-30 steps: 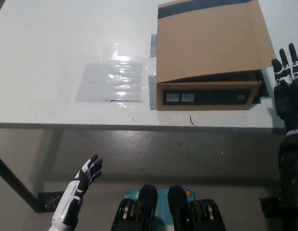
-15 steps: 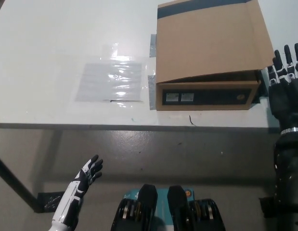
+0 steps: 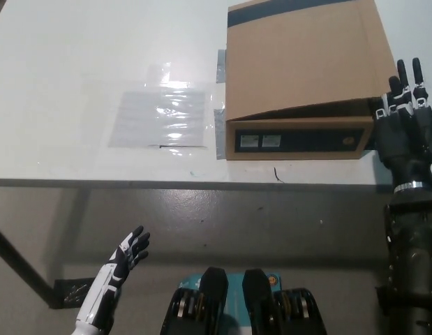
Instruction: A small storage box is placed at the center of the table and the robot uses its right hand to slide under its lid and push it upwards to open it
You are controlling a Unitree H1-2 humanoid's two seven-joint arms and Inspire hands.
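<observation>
Right hand (image 3: 405, 132) stands at the box's (image 3: 299, 77) 3 o'clock corner, fingers spread and pointing up, holding nothing; whether it touches the cardboard cannot be told. The box sits on the table (image 3: 76, 63) toward 1 o'clock, its lid (image 3: 303, 59) already tilted, with a dark gap above the front panel. Pushing from the side instead of under the lid edge would likely shove the whole box toward 9 o'clock. Its far edge is cut off, its inside hidden, the panel labels unreadable. Left hand (image 3: 128, 252) rests open at 7 o'clock, below the table.
</observation>
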